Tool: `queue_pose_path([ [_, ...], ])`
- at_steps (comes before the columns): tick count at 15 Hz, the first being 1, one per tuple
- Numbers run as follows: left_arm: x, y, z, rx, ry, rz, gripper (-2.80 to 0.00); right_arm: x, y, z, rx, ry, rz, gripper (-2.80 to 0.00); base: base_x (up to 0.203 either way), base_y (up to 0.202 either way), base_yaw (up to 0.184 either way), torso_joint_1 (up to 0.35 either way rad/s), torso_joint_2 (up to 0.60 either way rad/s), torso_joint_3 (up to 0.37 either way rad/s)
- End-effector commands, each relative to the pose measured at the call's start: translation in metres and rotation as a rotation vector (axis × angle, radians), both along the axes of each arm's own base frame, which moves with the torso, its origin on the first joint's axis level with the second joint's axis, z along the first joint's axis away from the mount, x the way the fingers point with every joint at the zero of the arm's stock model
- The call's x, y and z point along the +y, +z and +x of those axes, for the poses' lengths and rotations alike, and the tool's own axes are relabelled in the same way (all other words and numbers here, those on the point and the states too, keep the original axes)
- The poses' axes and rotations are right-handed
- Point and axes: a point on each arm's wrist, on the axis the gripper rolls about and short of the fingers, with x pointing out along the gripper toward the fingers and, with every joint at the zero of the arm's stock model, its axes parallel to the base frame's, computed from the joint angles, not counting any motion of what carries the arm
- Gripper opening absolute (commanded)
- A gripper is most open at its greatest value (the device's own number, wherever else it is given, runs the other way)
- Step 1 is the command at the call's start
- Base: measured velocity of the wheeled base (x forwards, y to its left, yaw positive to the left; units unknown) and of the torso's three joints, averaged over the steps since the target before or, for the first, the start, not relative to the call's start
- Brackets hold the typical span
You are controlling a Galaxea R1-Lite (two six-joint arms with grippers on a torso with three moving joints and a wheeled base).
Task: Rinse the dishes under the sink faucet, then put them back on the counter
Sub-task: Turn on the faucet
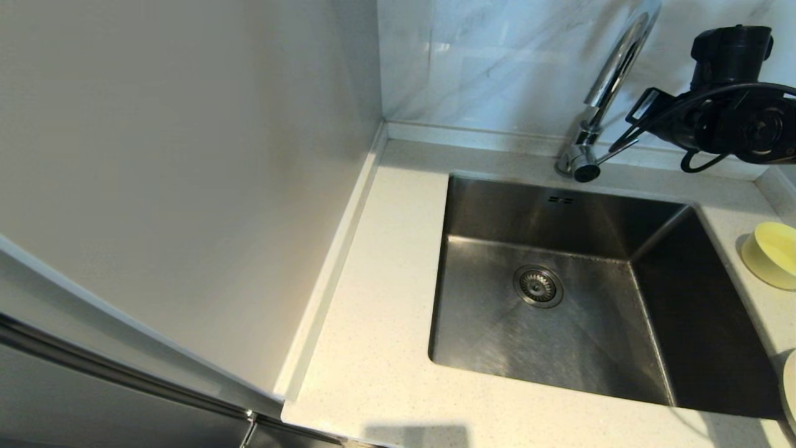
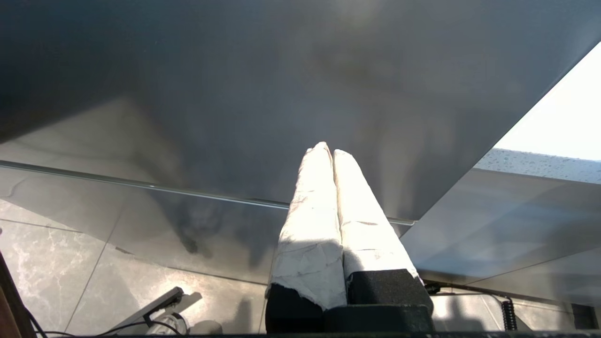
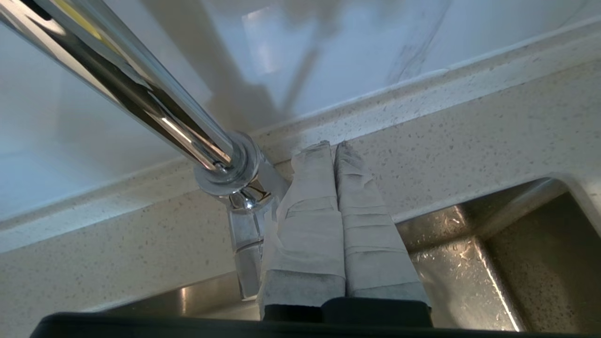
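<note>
I had the right gripper [image 3: 334,146] pinched fully together, empty, its taped fingertips just beside the faucet [image 3: 225,169] base and lever, above the table's [image 1: 379,323] back strip. Sink [image 1: 559,311] sat bare. Yellow bowl [image 1: 773,254] waited on the table, right of the sink. Left gripper [image 2: 328,149] was parked, pressed together too.

We see an off-white, finely speckled counter [image 1: 373,348] around a brushed grey steel sink [image 1: 559,323]; at its twelve o'clock rises a mirror-bright chrome faucet [image 1: 612,81]. A pale yellow bowl [image 1: 774,254] sits at three o'clock. The wall tiles [image 1: 497,56] are white with grey veins. Both tools, right [image 3: 334,145] and left [image 2: 328,149], wear whitish tape over black
</note>
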Motion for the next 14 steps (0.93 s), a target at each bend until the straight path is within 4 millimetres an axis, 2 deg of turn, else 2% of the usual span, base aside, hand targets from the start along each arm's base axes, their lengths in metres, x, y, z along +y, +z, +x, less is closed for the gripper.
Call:
queue_pose_path([
  [1,0.0,0.0,0.0,0.0,0.0,0.0,-2.8,0.0,-0.003,0.002,0.007,0.001,0.002,-2.8,0.0,0.0,0.0,0.0,0.0,0.0],
  [11,0.0,0.0,0.0,0.0,0.0,0.0,-2.8,0.003,-0.02,0.008,0.065,0.013,0.005,-2.8,0.0,0.0,0.0,0.0,0.0,0.0],
  [14,0.0,0.0,0.0,0.0,0.0,0.0,-2.8,0.003,-0.02,-0.004,0.094,0.029,0.005,-2.8,0.0,0.0,0.0,0.0,0.0,0.0],
])
